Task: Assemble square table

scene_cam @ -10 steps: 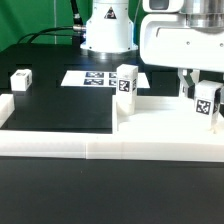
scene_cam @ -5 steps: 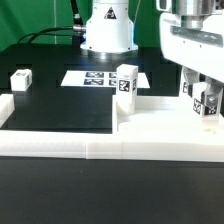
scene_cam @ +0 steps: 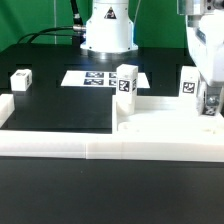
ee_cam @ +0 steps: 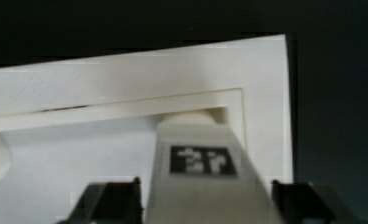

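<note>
Over square table (scene_cam: 165, 120) corner | tool (ee_cam: 202, 202) clamped on upright leg (ee_cam: 202, 140) | I'd guess to screw it in lol

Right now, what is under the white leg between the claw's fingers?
The white square tabletop lies beneath the leg. The leg's own body covers the spot directly below, so whether it touches the tabletop cannot be seen.

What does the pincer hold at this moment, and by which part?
The pincer grips a white tagged leg on two opposite sides, at its upper end.
</note>
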